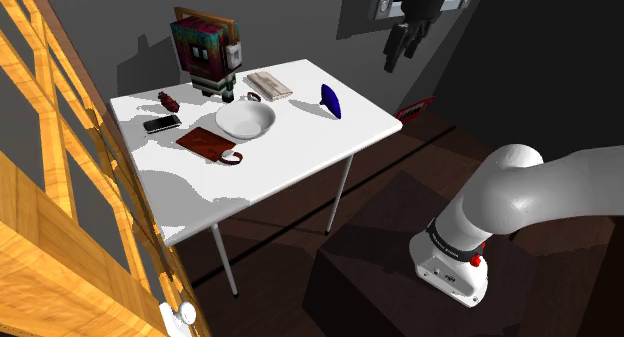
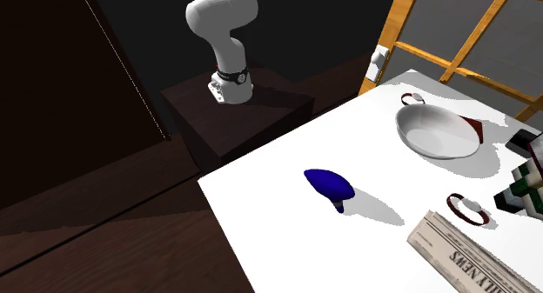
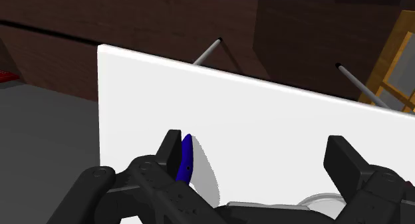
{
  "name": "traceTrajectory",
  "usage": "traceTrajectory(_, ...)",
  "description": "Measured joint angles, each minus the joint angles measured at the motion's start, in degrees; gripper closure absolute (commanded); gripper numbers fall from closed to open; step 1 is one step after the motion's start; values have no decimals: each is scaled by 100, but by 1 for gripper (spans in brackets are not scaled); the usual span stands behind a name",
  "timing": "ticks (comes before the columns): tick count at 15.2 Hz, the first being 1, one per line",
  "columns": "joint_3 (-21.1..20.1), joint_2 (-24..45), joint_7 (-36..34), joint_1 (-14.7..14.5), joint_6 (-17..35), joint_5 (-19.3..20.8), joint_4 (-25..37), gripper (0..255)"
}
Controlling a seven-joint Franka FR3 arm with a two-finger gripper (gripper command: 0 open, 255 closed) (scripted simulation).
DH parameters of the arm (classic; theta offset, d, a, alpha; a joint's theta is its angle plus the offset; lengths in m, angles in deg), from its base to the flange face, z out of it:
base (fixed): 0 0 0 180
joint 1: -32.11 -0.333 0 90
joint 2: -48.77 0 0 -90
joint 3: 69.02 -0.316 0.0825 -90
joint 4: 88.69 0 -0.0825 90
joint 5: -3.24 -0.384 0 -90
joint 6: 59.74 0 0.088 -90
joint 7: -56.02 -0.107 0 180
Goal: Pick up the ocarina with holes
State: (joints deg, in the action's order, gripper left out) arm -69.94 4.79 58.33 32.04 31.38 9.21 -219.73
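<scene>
Approach step: the hand (image 1: pixel 402 45) is hovering high, fingers spread wide, gripping nothing. The blue ocarina (image 1: pixel 331 100) is lying on the table (image 1: pixel 300 155), below and ahead of the hand. Next, I'd judge, it needs centring, then lowering. The wrist view is showing the ocarina off toward one finger; the second exterior view is showing it lying well apart from the bowl (image 2: pixel 435 133).

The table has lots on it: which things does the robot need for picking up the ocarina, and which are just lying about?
For the job:
blue ocarina
gripper, open

Just lying about:
white bowl
newspaper
blocky figure
flat brown item
</scene>
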Motion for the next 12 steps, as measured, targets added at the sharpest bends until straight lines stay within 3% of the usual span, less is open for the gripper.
traceTrajectory(4,38,346,-50,45,331,29,-43,0)
traceTrajectory(12,277,1886,-99,241,1343,166,301,0)
